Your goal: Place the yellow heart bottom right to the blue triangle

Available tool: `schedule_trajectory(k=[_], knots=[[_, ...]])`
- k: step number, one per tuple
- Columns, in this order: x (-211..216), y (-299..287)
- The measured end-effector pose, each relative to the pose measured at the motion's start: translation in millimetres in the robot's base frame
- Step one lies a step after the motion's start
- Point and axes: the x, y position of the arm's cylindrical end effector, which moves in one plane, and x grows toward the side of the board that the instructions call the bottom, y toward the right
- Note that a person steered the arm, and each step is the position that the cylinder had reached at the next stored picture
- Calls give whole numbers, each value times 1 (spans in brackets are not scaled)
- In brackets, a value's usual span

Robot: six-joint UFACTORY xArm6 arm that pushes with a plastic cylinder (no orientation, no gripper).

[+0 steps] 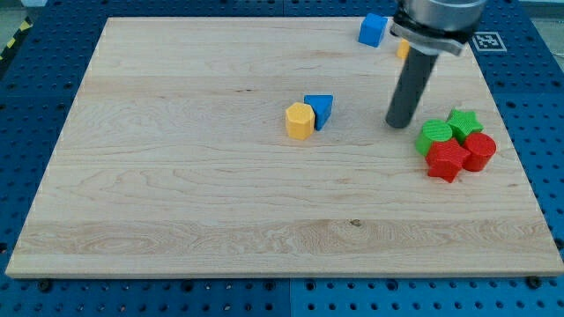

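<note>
The yellow hexagon (300,121) sits near the board's middle, touching the left side of the blue triangle (320,109). My tip (401,124) is down on the board to the right of both, roughly a block's width or two away from the blue triangle and just left of the green and red cluster. It touches no block.
A blue cube (373,30) lies near the top edge. An orange-yellow block (403,49) is mostly hidden behind the rod. At the right sit a green block (434,137), a green star (462,122), a red star (447,161) and a red cylinder (479,151). The wooden board (176,176) has blue pegboard around it.
</note>
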Motion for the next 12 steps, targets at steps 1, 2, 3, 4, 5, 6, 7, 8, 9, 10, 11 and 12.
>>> schedule_trajectory(k=[1, 2, 3, 4, 5, 6, 7, 8, 9, 10, 11, 12], knots=[[-41, 34], [-41, 116], [-81, 160], [-137, 153], [-143, 145], [-154, 107], [-155, 69], [-149, 41], [-122, 34], [-86, 34], [-62, 33], [-45, 28]])
